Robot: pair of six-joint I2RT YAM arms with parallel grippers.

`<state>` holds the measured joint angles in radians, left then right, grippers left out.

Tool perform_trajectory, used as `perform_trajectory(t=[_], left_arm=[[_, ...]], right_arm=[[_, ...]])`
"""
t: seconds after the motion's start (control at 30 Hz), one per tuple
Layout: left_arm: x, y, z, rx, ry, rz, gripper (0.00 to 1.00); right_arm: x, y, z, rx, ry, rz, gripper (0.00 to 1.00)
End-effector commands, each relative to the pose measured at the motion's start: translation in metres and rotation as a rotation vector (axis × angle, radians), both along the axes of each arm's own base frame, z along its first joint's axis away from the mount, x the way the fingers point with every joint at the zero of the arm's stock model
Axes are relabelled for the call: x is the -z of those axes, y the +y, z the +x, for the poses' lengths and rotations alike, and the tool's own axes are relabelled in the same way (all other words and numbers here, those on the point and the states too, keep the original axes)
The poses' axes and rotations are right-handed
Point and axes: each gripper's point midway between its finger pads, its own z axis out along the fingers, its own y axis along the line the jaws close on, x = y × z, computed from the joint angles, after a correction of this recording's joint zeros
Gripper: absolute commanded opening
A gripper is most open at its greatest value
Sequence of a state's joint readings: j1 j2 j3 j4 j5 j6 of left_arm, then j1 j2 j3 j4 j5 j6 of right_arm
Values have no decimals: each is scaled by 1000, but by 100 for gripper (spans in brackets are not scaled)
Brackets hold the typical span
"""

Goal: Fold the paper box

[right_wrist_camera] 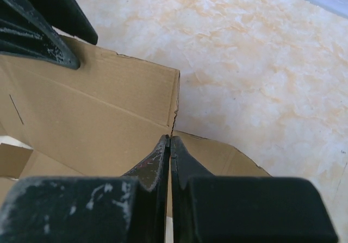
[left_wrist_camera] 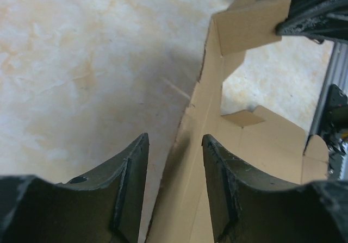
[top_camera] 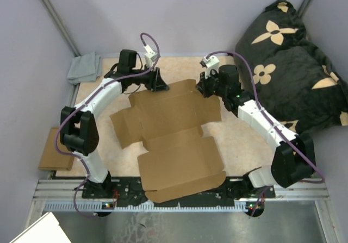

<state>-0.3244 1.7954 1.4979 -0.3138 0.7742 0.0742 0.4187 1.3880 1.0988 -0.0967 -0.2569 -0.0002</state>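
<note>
The box (top_camera: 174,139) lies opened out on the desk (top_camera: 239,139) between the two arms, running from the near edge to the far middle. It looks light and fairly stiff: the corrugated panels should hold their shape and bend only along the creases, and the thin flaps and slit corners could tear or crush under a hard pinch. The bare card is probably not slippery. The best hold is likely on a panel edge close to a crease, not on a small flap.

The left gripper (left_wrist_camera: 175,139) is near the middle of the box's far edge, its jaws spread on either side of a panel edge. Whether they touch the card I cannot tell. The right gripper (right_wrist_camera: 170,141), at the far right corner, is pressed together and holds the thin card edge, with its tip at a slit in the card.
</note>
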Motion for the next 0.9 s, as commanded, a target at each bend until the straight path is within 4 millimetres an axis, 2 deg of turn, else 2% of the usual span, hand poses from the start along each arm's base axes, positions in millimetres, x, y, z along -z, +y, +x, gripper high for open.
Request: perform_trajectory(t=[0.0,0.13,0.27,0.3,0.37,0.4,0.47,0.5,0.53,0.6,0.67,0.77,0.87], left_arm=[[-9,-6,-24,93,5,-71,49],[-1,1,-34,70,11,-43,42],[-5,8,-41,37,-28,-9,37],[-8,10,-42,29,-38,-2,34],[-12,11,-44,12,-60,24,21],[-14,10,-45,6,-74,43,14],[-21,8,-46,-7,-110,79,1],[-26,7,-45,-15,-130,97,0],[-30,5,-46,-18,-150,117,0],[-37,2,-49,-20,-188,161,0],[-41,-2,-53,-12,-228,199,0],[-37,-6,-59,-22,-282,287,0],[-26,-6,-66,-36,-332,391,0]], right_arm=[[-30,2,-1,-24,-96,27,0],[-31,2,-1,-17,-93,31,0],[-32,0,-1,-5,-85,29,0],[-32,-1,-2,-2,-81,27,0],[-31,-2,-3,4,-72,25,0],[-32,-3,-3,11,-69,25,3],[-32,-9,-2,47,-55,21,26],[-32,-12,-1,71,-49,18,37],[-32,-18,0,106,-43,12,49],[-36,-33,4,182,-45,13,55],[-44,-54,11,256,-48,63,57],[-57,-94,27,347,-34,181,57],[-54,-114,43,359,-13,217,55]])
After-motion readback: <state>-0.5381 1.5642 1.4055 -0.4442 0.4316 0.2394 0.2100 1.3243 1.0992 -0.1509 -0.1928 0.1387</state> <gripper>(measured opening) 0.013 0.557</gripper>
